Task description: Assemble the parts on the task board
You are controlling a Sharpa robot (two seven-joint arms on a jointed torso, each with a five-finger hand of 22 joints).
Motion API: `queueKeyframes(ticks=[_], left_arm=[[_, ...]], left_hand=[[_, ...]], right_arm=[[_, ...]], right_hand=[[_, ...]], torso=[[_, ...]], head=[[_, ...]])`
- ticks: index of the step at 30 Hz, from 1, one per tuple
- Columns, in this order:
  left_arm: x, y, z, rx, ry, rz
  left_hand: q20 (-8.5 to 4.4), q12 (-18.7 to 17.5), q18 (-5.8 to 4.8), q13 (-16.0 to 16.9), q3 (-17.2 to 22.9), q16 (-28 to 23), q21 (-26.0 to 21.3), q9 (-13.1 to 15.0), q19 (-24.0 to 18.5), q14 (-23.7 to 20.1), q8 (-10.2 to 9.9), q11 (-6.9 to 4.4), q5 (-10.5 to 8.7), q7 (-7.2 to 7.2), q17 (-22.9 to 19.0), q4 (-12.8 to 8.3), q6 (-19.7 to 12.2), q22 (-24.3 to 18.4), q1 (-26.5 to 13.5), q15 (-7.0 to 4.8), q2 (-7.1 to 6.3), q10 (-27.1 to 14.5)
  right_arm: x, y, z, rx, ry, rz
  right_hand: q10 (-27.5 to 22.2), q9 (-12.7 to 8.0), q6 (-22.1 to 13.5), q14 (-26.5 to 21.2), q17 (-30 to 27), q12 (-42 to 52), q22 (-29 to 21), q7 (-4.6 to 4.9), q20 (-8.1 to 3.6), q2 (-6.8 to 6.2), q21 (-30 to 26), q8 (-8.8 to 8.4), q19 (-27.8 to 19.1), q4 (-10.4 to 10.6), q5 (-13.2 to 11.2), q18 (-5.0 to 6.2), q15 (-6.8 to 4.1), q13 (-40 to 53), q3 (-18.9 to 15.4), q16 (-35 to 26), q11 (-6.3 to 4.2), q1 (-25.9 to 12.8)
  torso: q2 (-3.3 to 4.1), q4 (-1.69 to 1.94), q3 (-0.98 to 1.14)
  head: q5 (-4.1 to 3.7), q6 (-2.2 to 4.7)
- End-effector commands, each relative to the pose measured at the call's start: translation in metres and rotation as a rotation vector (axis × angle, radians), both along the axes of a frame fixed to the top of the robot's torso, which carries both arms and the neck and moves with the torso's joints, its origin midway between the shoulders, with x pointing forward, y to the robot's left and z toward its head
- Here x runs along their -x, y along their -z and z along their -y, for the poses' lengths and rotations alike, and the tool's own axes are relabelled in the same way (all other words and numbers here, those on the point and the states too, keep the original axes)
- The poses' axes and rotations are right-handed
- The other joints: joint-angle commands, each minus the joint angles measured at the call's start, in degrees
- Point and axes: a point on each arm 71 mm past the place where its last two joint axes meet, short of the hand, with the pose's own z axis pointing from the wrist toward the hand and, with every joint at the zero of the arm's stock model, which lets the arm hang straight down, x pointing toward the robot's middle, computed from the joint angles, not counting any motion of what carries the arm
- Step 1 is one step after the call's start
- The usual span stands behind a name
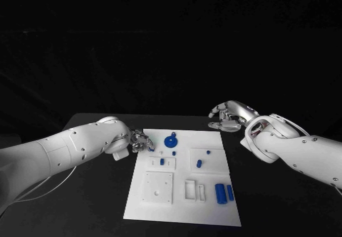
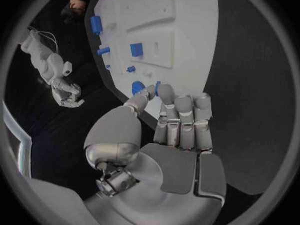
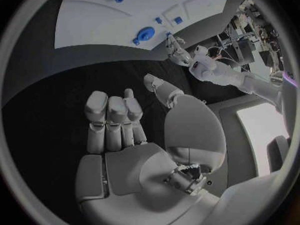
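At the task board (image 1: 184,197) left edge, my left hand (image 1: 140,141) sits with fingers closed on a small blue piece. Right hand (image 1: 229,117) hovers off the far right corner, empty, fingers curled.

White screw-dotted arms, thin pale cable, each ending in a silver robot hand (image 1: 140,142).

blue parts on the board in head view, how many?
7 visible: round disc and small peg at the far end; three small pieces mid-board; two cylinders at the near right edge. Left hand may hide more.
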Motion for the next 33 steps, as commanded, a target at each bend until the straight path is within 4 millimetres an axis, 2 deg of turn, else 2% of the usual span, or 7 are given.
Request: queueKeyframes(ticks=[1,3,4,8,12,17,33], left_arm=[[0.005,-0.007,-0.001,0.036,-0.036,0.042],[0.010,-0.010,-0.003,0.047,-0.038,0.058],[0.012,-0.011,-0.004,0.051,-0.038,0.063],[0.021,-0.012,-0.003,0.056,-0.025,0.080],[0.027,-0.011,0.001,0.053,-0.008,0.093],[0.037,-0.006,0.004,0.027,0.018,0.124],[0.051,0.010,0.017,-0.042,0.067,0.177]], left_hand=[[-6.67,0.3,-0.18,0.1,2.0,0.5,0.4,0.3,0.6,2.2,2.5,-1.23,1.27,-0.11,0.1,-2.4,1.9,0.1,-0.7,-1.72,0.01,1.8],[-6.72,0.3,-0.14,0.1,2.0,0.6,0.5,0.3,0.8,2.3,2.5,-1.27,1.74,-0.18,0.1,-2.5,2.0,0.1,-0.8,-1.80,-0.02,1.9],[-7.04,1.0,0.13,0.4,2.3,1.5,1.2,0.6,1.7,3.5,3.1,-1.68,6.21,-0.87,0.4,-2.2,3.0,0.4,-0.8,-2.18,-0.82,3.1],[-7.32,1.4,0.38,0.7,2.2,1.9,1.8,0.6,2.5,4.4,3.4,-2.24,8.37,-1.12,0.5,-2.9,3.9,0.6,-1.4,-2.75,-1.10,4.0],[-7.56,2.1,0.60,1.1,2.3,2.7,2.4,0.7,3.0,5.1,3.8,-2.61,9.87,-1.49,0.8,-2.9,4.6,0.8,-1.5,-3.19,-1.54,4.5],[-7.72,2.9,0.76,1.6,2.3,3.5,2.8,0.9,3.4,5.5,4.1,-2.92,10.38,-1.79,1.2,-2.9,5.3,1.0,-1.6,-3.54,-1.90,4.7],[-8.09,4.8,1.19,2.7,2.5,5.0,3.7,1.0,4.3,5.9,4.6,-3.44,11.72,-2.30,1.7,-2.9,6.2,1.2,-1.4,-4.19,-2.57,4.7]], right_arm=[[0.000,0.000,0.000,0.008,-0.011,-0.005],[0.000,0.000,0.001,0.008,-0.009,-0.005],[0.000,0.000,0.001,0.008,-0.008,-0.006],[0.000,0.001,0.001,0.008,-0.008,-0.007],[0.000,0.001,0.001,0.007,-0.008,-0.008],[0.000,0.001,0.002,0.007,-0.007,-0.007],[0.000,0.001,0.003,0.008,-0.004,-0.008]], right_hand=[[-1.3,0.1,0.6,0.4,0.1,-0.2,0.5,0.25,-0.44,0.34,-0.2,0.01,-0.1,0.1,0.2,6.68,0.08,1.4,-0.3,-0.2,0.93,0.2],[-1.3,0.1,0.6,0.4,0.1,-0.2,0.5,0.25,-0.44,0.34,-0.2,0.01,-0.1,0.1,0.2,6.68,0.08,1.4,-0.3,-0.2,0.93,0.2],[-1.2,0.1,0.6,0.4,0.1,-0.1,0.5,0.25,-0.44,0.33,-0.2,0.01,-0.1,0.1,0.3,6.68,0.08,1.5,-0.3,-0.2,0.93,0.2],[-1.3,0.1,0.6,0.4,0.1,-0.2,0.5,0.24,-0.44,0.32,-0.2,0.01,-0.1,0.1,0.3,6.68,0.08,1.4,-0.3,-0.3,0.92,0.2],[-1.2,0.1,0.6,0.4,0.1,-0.1,0.5,0.24,-0.44,0.31,-0.2,0.01,-0.1,0.1,0.5,6.68,0.07,1.4,-0.3,-0.3,0.92,0.3],[-1.3,0.1,0.6,0.4,0.1,-0.2,0.5,0.24,-0.44,0.31,-0.2,0.01,-0.1,0.1,0.8,6.68,0.07,1.4,-0.3,-0.3,0.92,0.3],[-1.3,0.1,0.6,0.4,0.2,-0.2,0.5,0.24,-0.44,0.29,-0.3,0.00,-0.1,0.1,1.3,6.68,0.07,1.4,-0.4,-0.3,0.92,0.2]], torso=[[-0.04,0.13,0.04],[-0.11,0.26,0.09],[-0.10,0.26,0.08],[-0.20,0.42,0.17],[-0.17,0.44,0.11],[-0.16,0.45,0.03],[-0.06,0.29,0.10]], head=[[0.21,0.03],[0.15,-0.08],[0.17,-0.07],[0.18,-0.13],[0.24,-0.23],[0.34,-0.22],[0.51,-0.42]])
